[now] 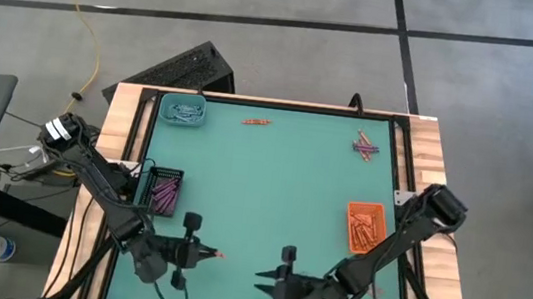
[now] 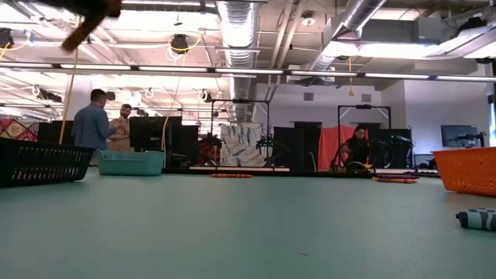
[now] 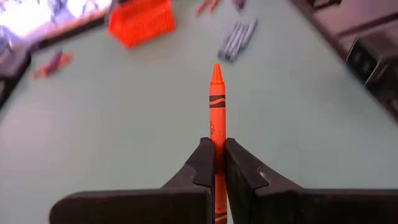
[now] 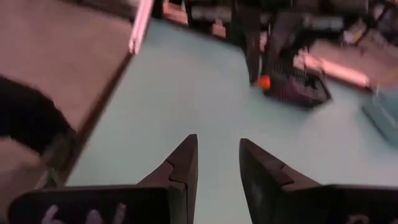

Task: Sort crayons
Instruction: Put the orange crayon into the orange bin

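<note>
Orange crayon [image 3: 216, 102], base hidden between left claw [image 3: 215, 163] fingers

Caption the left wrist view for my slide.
Left gripper shut on an orange crayon, pointing toward the orange tray.

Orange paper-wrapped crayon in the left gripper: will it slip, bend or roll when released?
The orange paper-wrapped crayon juts straight from the shut left gripper, so it is probably stiff. The paper label likely aids grip. Being round and thin, it may roll on the smooth teal table.
</note>
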Action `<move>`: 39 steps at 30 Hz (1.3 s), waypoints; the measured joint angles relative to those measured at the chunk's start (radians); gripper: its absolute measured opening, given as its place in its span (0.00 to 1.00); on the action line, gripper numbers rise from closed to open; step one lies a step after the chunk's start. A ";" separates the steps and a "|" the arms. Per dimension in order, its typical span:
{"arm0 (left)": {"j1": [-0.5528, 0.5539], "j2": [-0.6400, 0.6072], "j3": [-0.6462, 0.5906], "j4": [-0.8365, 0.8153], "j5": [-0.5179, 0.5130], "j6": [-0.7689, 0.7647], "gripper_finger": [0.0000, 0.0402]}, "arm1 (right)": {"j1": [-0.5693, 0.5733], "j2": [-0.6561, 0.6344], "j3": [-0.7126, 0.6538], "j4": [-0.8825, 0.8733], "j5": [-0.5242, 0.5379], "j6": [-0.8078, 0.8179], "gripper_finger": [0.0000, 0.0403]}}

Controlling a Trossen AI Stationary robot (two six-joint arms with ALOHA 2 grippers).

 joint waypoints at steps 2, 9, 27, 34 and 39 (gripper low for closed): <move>0.001 -0.001 0.000 0.066 0.004 0.055 0.00 | -0.005 0.002 0.000 0.057 -0.001 -0.064 0.28; 0.004 -0.001 0.000 0.271 0.062 0.220 0.00 | -0.044 0.002 0.000 0.181 -0.065 -0.136 0.28; 0.022 -0.001 0.000 0.535 0.161 0.431 0.00 | -0.067 0.002 0.000 0.446 -0.213 -0.325 0.47; 0.058 -0.001 0.000 0.571 0.240 0.451 0.00 | -0.067 0.002 0.000 0.507 -0.217 -0.379 0.46; 0.080 -0.001 0.000 0.592 0.280 0.457 0.00 | -0.075 0.001 0.000 0.546 -0.270 -0.394 0.46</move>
